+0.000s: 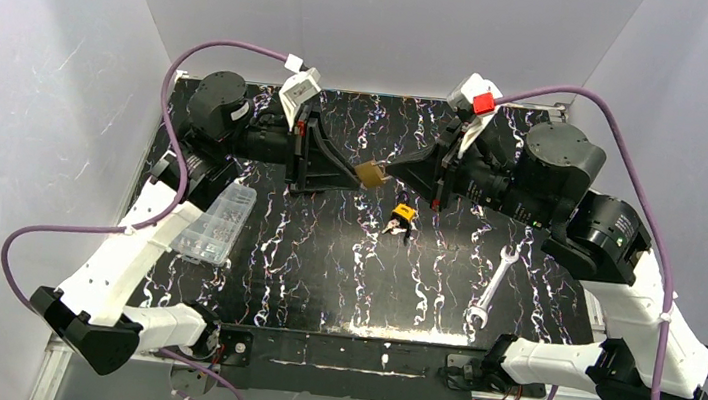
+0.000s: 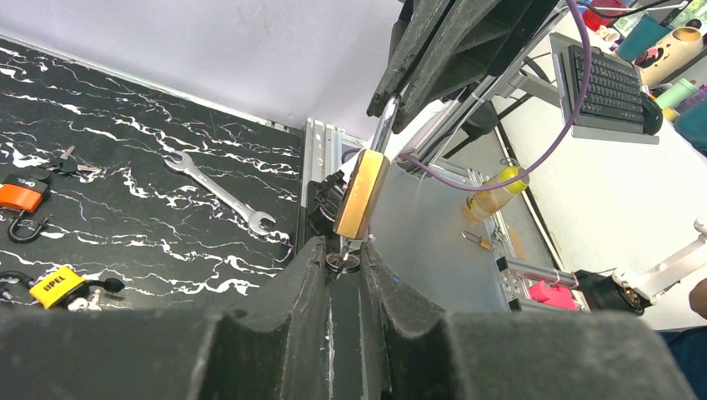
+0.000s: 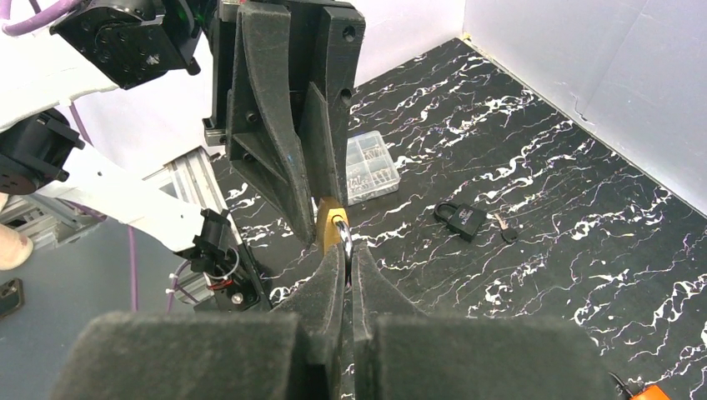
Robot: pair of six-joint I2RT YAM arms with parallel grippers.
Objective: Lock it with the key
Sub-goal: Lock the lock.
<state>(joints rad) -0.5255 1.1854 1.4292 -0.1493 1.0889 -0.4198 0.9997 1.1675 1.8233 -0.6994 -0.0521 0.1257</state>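
Starting from the near edge of the bench (image 1: 321,279), a silver wrench (image 1: 487,290) is lying flat near the right arm's base, and a clear plastic box (image 1: 216,222) of small parts is resting beside the left arm. A little farther, near the middle, a yellow padlock (image 1: 404,212) is lying with keys just beside it. Behind it, the two arms are meeting in the air over the far half of the bench, and a brass padlock (image 1: 369,174) is hanging between them, clear of the surface. The right pincer (image 3: 344,254) is clamping narrowly on the steel shackle (image 3: 341,227), so the brass body is pointing away from it toward the left arm. The left pincer (image 2: 342,250) is pinching the round head of the key (image 2: 342,262), and the key's blade is going into the bottom of the brass body. Whether the shackle is pressed in or sprung out, I cannot tell. Farther on the bench, a black padlock (image 3: 459,218) is lying with a key just beside it, and an orange padlock (image 2: 21,195) is lying well apart from it, near the far side.
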